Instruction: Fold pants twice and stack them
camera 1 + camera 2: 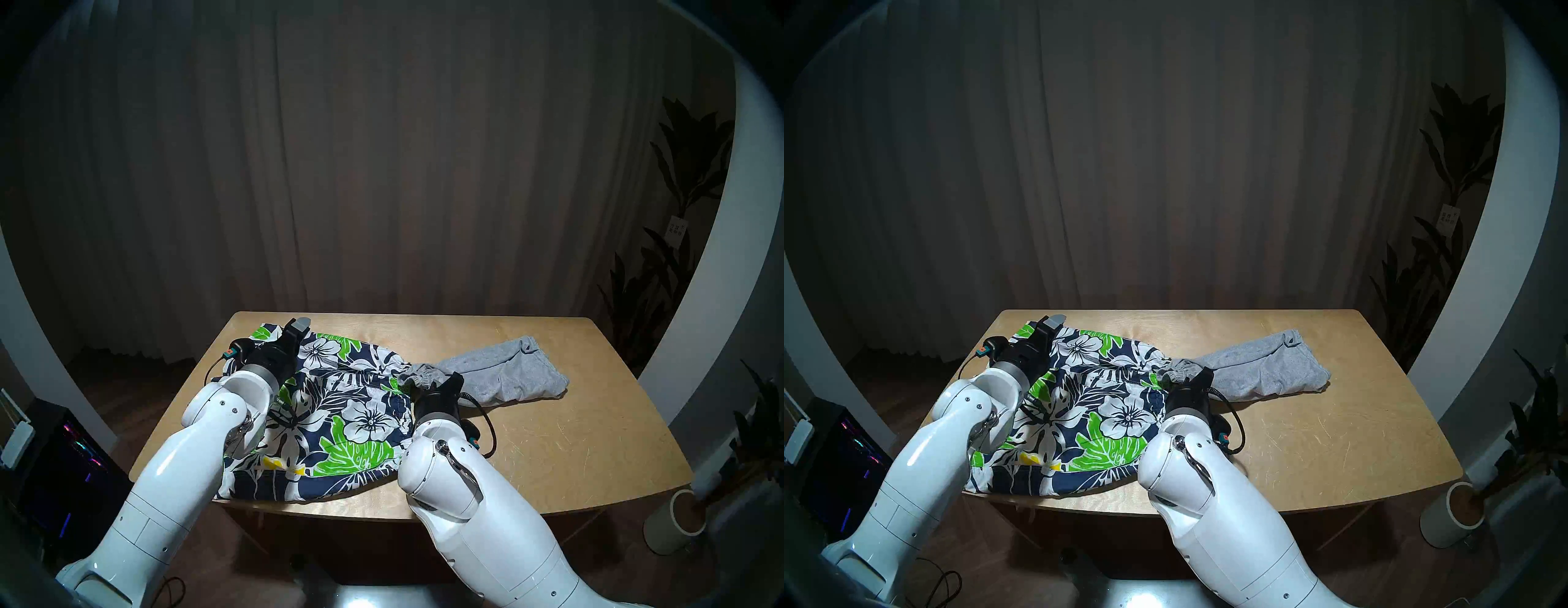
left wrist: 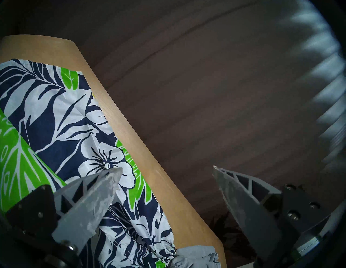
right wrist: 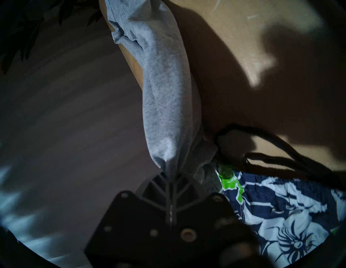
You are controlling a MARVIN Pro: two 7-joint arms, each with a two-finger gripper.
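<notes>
The navy floral shorts (image 1: 339, 403) lie spread flat on the left half of the wooden table (image 1: 551, 446), their near hem at the front edge. My left gripper (image 1: 295, 329) hovers open over their far left corner; in its wrist view the open left gripper (image 2: 167, 167) has one fingertip above a white flower of the floral shorts (image 2: 61, 121), the other past the table edge. The grey shorts (image 1: 505, 373) lie crumpled at centre right. My right gripper (image 1: 443, 380) is shut on their bunched waistband; seen close, the right gripper (image 3: 169, 175) pinches the grey shorts (image 3: 162, 93), beside the dark drawstring (image 3: 271, 159).
A white plant pot (image 1: 679, 522) and dark leafy plants stand on the floor off the table's right side. A lit computer case (image 1: 63, 446) sits on the floor at the left. Curtains hang behind the table.
</notes>
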